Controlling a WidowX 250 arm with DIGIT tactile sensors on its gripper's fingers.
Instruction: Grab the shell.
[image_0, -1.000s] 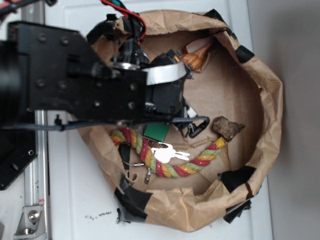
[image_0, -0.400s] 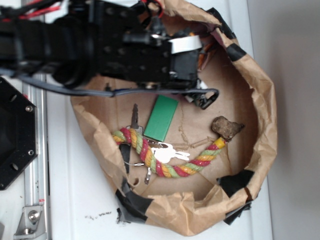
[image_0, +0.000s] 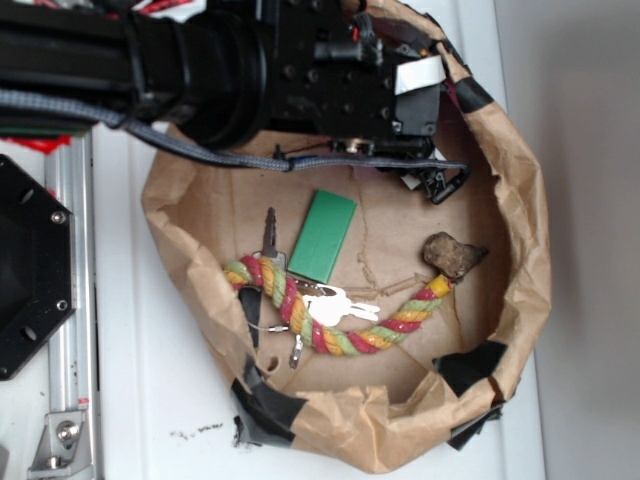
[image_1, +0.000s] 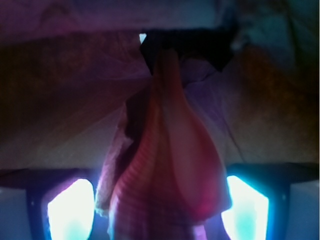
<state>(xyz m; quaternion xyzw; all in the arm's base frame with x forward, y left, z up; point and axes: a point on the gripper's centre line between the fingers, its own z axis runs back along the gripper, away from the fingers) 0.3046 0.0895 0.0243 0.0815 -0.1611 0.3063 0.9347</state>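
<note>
In the wrist view the shell (image_1: 170, 165) fills the middle: ribbed, reddish-orange, its narrow end pointing away toward the bag wall. It lies between the two glowing pads (image_1: 70, 210) of my gripper (image_1: 157, 210), which is open. A thin gap shows at the left pad, and the right pad sits close to the shell's lip. In the exterior view the black arm (image_0: 330, 70) covers the upper part of the brown paper bag (image_0: 530, 230) and hides the shell and the fingertips.
On the bag floor lie a lumpy brown rock (image_0: 455, 255), a green block (image_0: 323, 236), a red-yellow-green rope (image_0: 390, 330) and pale keys (image_0: 340, 305). Black tape (image_0: 470, 365) patches the crumpled bag walls. A metal rail (image_0: 70, 330) runs down the left.
The arm has moved up and to the right over the bag's upper edge. It has uncovered the green block and now covers the shell, which showed at the upper right before.
</note>
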